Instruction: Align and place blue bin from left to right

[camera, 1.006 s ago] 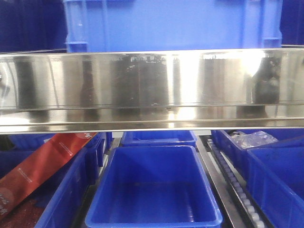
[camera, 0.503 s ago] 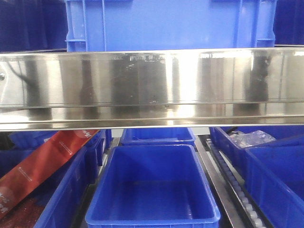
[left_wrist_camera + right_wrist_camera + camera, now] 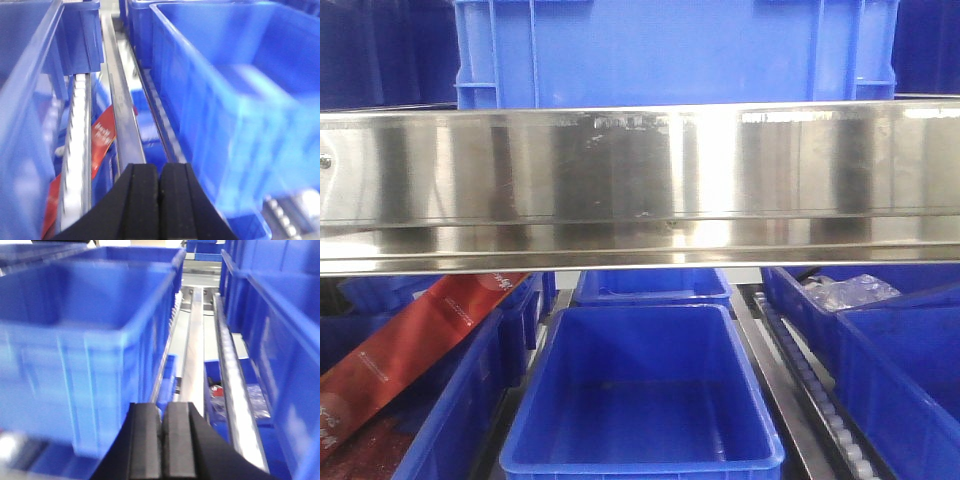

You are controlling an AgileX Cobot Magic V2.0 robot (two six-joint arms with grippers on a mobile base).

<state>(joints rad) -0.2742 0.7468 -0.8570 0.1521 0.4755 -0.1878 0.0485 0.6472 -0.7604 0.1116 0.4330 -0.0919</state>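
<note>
The blue bin (image 3: 670, 50) stands on the upper shelf behind a steel rail, its ribbed side panel facing the front camera. My left gripper (image 3: 159, 185) is shut with nothing between its pads, and the blue bin (image 3: 240, 100) fills the space just to its right. My right gripper (image 3: 162, 435) is also shut and empty, with the blue bin (image 3: 75, 340) close on its left. Whether either gripper touches the bin's walls is hidden. Neither gripper shows in the front view.
A wide polished steel rail (image 3: 640, 180) crosses the front view. Below it sit a smooth blue tub (image 3: 640, 390), other blue tubs on both sides and a red packet (image 3: 410, 350). Roller tracks (image 3: 77, 150) (image 3: 235, 390) and further blue bins flank the bin.
In the front view the blue bin's right end has drawn a little to the left, and more of its right-hand ribs show. The rail and lower tubs hardly shift.
</note>
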